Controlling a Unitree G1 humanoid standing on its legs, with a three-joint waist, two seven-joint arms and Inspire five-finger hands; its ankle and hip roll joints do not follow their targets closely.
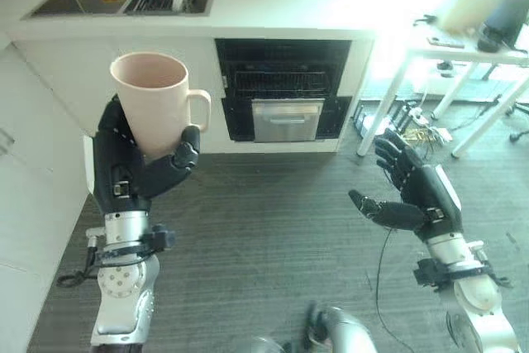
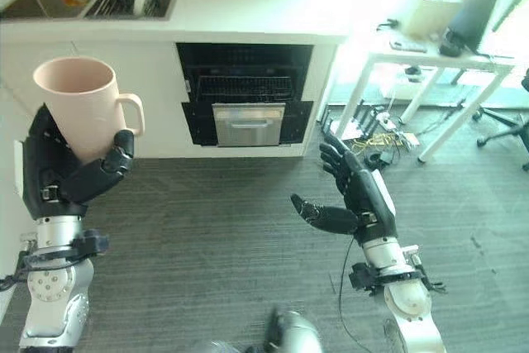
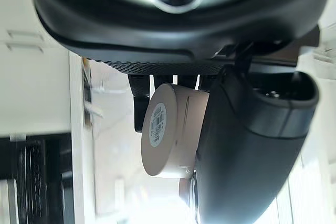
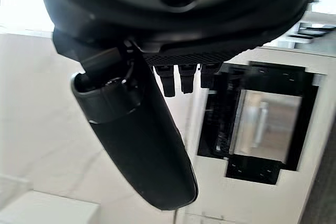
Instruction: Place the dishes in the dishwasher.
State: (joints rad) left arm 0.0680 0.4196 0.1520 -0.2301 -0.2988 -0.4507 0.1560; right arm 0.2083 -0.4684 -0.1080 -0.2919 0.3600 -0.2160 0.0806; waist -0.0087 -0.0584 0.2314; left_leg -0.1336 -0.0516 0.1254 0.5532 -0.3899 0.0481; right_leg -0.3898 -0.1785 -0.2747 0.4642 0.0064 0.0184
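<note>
Left hand (image 1: 132, 167) is gripping a pink mug (image 1: 157, 101) upright, fingers and thumb wrapping its base, holding it up in front of the bench (image 1: 273, 10). Right hand (image 1: 413, 188) is hanging empty, fingers spread wide, over the floor (image 1: 264, 229). Dishwasher (image 1: 283, 88) is standing open under the bench, well apart from the mug.
</note>
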